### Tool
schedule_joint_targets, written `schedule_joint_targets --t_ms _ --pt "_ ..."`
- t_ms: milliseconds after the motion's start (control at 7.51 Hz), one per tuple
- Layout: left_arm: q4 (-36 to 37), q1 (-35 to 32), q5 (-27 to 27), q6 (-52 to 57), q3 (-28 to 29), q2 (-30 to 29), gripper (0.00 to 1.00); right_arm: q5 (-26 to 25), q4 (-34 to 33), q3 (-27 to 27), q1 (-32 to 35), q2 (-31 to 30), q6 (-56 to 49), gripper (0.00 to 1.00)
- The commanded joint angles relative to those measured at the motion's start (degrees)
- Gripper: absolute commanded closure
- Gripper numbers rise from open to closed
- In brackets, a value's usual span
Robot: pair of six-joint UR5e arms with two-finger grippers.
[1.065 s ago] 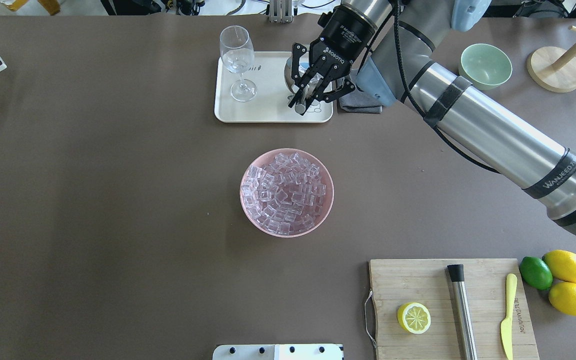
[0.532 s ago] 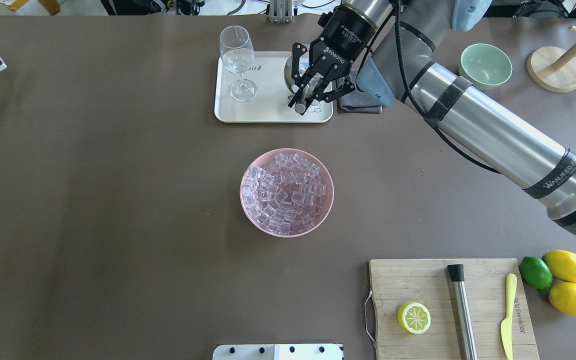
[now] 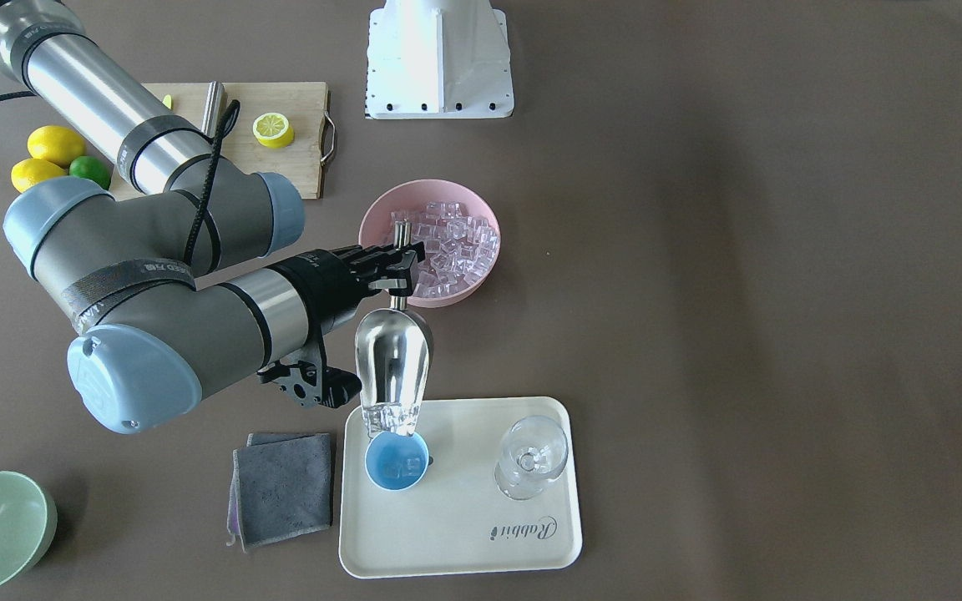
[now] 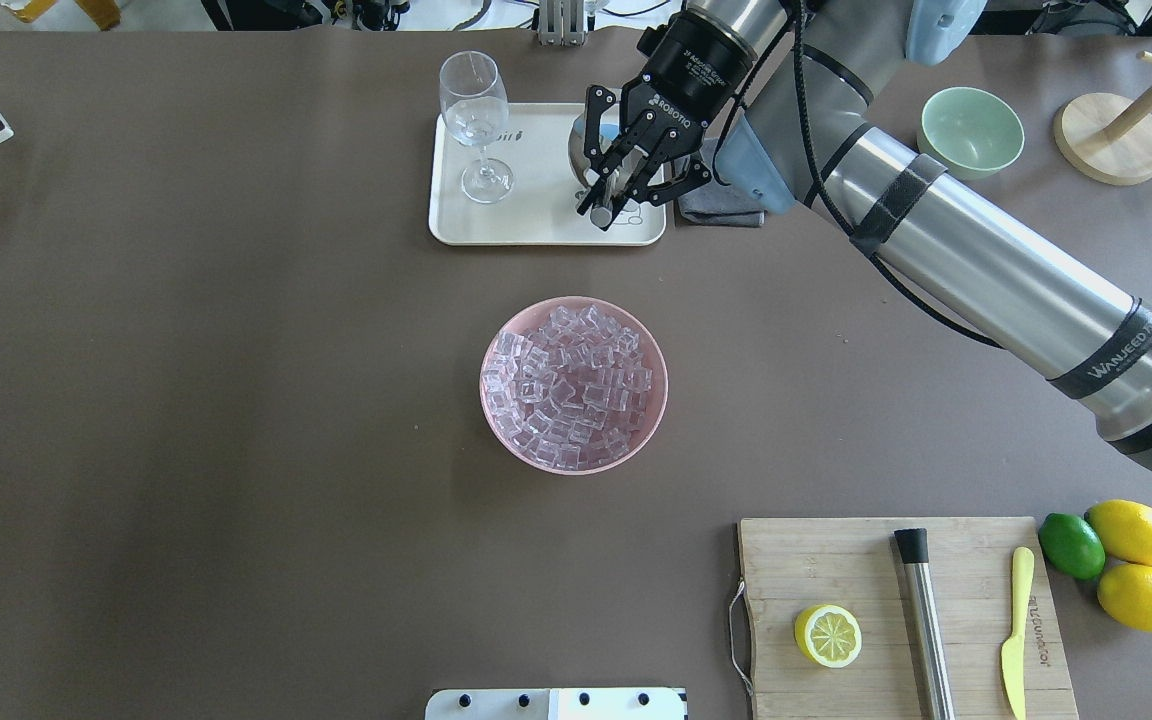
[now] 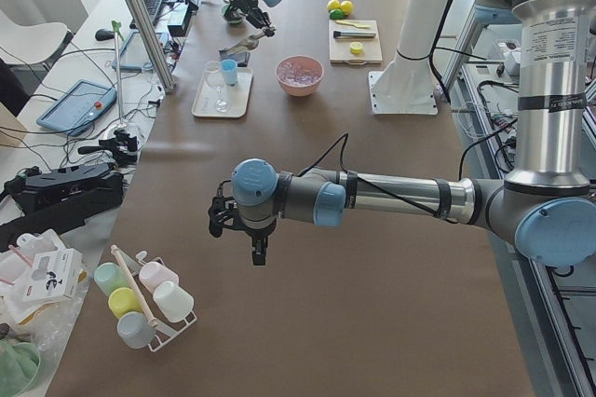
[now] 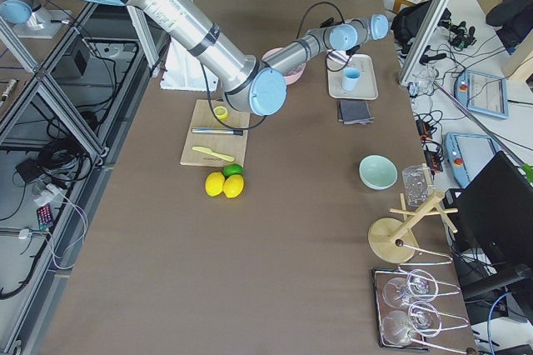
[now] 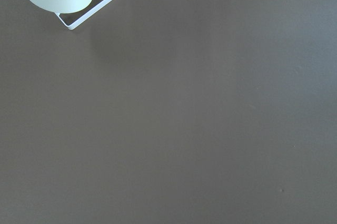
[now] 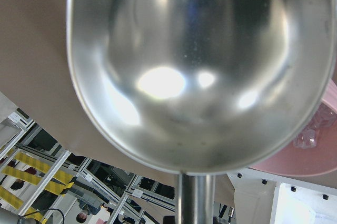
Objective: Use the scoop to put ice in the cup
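Right gripper [image 3: 402, 260]: clamps scoop [image 3: 393, 367].
Scoop: above cup [image 3: 396, 462], ice [image 3: 386, 414] at lip.
Cup: tray's [image 3: 464, 542] 10 o'clock, front view.
Left gripper [image 5: 220, 220]: empty; open or shut unreadable.

1. Seen from the robot's side, the tray [image 4: 536, 215] lies far across the table, with the glass [image 4: 476, 120] on its left and the cup [image 3: 397, 463] on its right.
2. The scoop [image 3: 393, 359] hangs tilted, its lip over the cup.
3. The bowl [image 4: 485, 390] holding the ice [image 4: 571, 385] sits mid-table, nearer the robot than the tray.
4. A cloth [image 3: 281, 484] lies just right of the tray, with another bowl [image 4: 971, 130] farther right.
5. The cutting board [image 4: 836, 560] at near right carries a half lemon [image 4: 827, 635], a rod [image 4: 926, 630] and a knife [image 4: 1014, 640].
6. Two lemons [image 4: 1133, 531] and a lime [image 4: 1071, 546] lie beside its right edge.
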Motion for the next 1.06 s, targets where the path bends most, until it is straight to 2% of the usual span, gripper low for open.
schedule_joint_targets --t_ms 0,399,665,932 --pt "-0.06 -0.20 -0.11 0.39 0.01 0.82 0.02 0.18 0.00 0.17 -0.09 -0.12 -0.13 1.00" --pt "0.03 -0.11 0.16 0.48 -1.05 0.82 0.02 -0.86 0.35 1.83 0.00 -0.73 -0.30 1.00" --pt "0.81 -0.02 0.25 0.48 -1.05 0.65 0.02 -11.55 0.70 9.19 -0.17 -4.67 0.22 1.00" --pt "1.35 -0.20 0.42 1.35 -1.22 0.65 0.02 -20.86 0.70 18.67 -0.17 -11.51 0.40 1.00"
